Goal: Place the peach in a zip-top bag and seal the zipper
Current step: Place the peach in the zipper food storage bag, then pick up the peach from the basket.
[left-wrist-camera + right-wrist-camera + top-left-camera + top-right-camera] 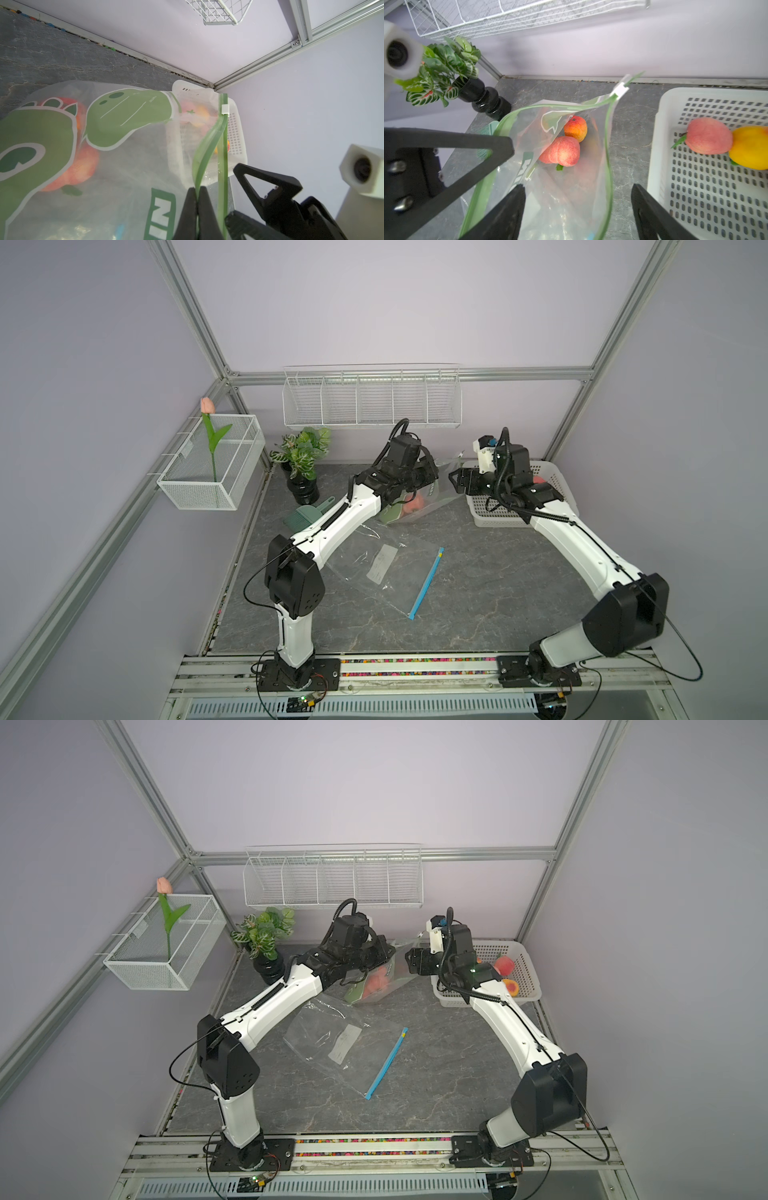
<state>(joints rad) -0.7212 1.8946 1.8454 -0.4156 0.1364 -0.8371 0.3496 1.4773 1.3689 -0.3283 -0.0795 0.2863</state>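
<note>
A zip-top bag (432, 499) with green print and a green zipper stands lifted at the back of the table. My left gripper (198, 188) is shut on one lip of its zipper strip (223, 145). The bag's mouth gapes open, and the white slider (619, 89) sits at the far end. A pink peach (563, 150) lies inside the bag, with a smaller orange-red fruit (576, 128) beside it. My right gripper (577, 188) is open just above the mouth, one finger over the bag and the other over the table beside it. It holds nothing.
A white perforated basket (658, 124) to the right holds another peach (708, 135) and a yellow fruit (751, 147). A second clear bag (374, 568) with a blue zipper lies flat mid-table. A potted plant (301, 456) and a green scoop (307, 512) stand at the back left.
</note>
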